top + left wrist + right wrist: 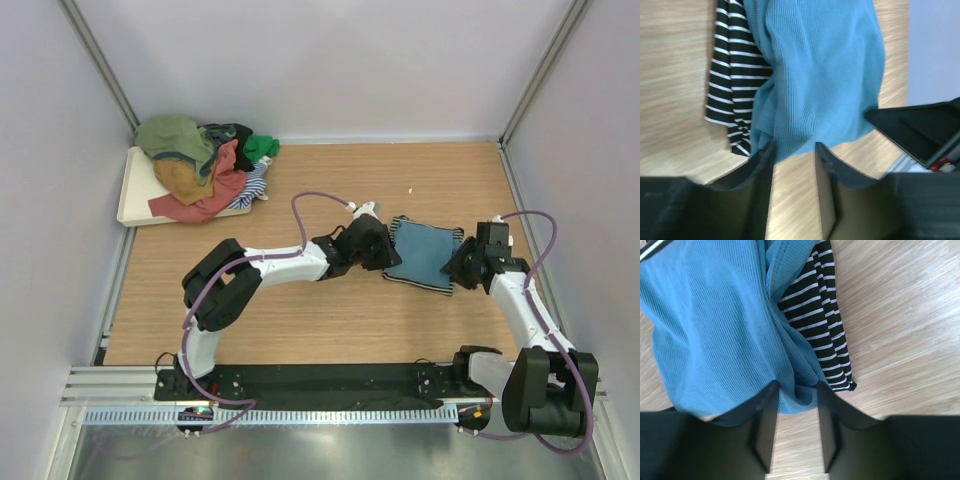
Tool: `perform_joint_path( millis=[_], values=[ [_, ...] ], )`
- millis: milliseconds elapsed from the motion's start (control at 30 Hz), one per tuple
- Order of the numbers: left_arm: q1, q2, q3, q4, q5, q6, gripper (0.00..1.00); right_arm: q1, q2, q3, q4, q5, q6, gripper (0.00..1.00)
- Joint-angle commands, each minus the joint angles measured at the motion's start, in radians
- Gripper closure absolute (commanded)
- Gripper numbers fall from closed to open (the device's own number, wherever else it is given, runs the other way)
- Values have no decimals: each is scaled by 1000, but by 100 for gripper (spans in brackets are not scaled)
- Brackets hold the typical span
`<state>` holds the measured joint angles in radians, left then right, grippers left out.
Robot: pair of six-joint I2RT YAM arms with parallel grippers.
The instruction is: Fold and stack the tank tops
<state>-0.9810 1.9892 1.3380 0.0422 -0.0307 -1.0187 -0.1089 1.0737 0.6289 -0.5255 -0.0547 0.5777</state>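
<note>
Look right of centre on the wooden counter [300, 320] for the folded teal-blue ribbed cloth tank top [425, 255], lying over a black-and-white striped cloth tank top [732, 85], well apart from the heap of mixed-colour tops [200, 165] far left. Note left fingers [769, 155] and right fingers [771, 400] parted at opposite teal edges, clenching nothing. Expect light, limp cloth, likely to slide over the stripes; pinch hem corners, both layers together.
</note>
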Motion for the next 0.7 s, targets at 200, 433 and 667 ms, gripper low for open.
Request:
perform_joint_path(
  millis=[200, 433, 667],
  values=[
    [-12, -7, -7, 21, 55, -34, 93, -5, -34, 34, -88, -25, 85, 99],
    [-2, -1, 12, -39, 127, -98, 98, -5, -26, 138, -252, 102, 148, 99],
    [4, 56, 58, -100, 152, -74, 66, -5, 54, 98, -191, 162, 145, 83]
  ],
)
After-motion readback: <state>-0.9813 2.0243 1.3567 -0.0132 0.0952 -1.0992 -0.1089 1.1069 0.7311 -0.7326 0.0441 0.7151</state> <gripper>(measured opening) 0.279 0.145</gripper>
